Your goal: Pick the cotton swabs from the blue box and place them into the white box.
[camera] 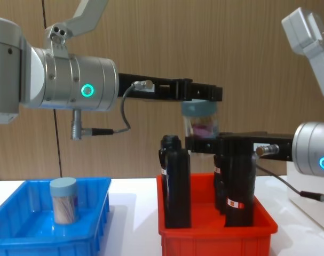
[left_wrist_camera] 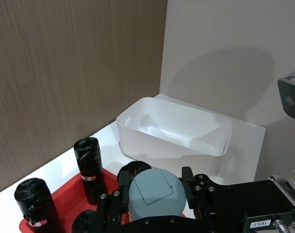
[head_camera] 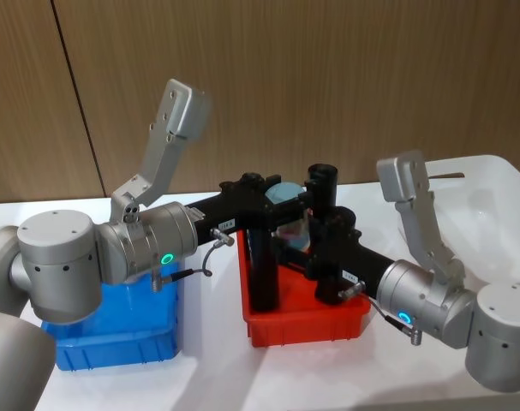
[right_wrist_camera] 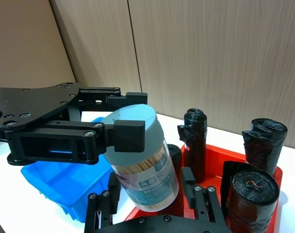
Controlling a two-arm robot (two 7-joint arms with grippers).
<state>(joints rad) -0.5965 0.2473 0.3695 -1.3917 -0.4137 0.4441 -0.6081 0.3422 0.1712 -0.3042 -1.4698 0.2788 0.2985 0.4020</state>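
Head: left gripper (head_camera: pixel 281 201) pinched a cotton swabs tub (head_camera: pixel 287 190) by its pale blue lid, above the red bin (head_camera: pixel 302 330) | left wrist: white box (left_wrist_camera: pixel 171 143) beyond, well apart | right wrist: clear wall, swab sticks, printed label; right gripper (right_wrist_camera: pixel 149 187) at tub's base, grip could not be told | chest: second tub (camera: pixel 63 200) upright in blue box (camera: pixel 23 234).

label on cotton swabs (right_wrist_camera: pixel 143 170) unreadable, no legible text
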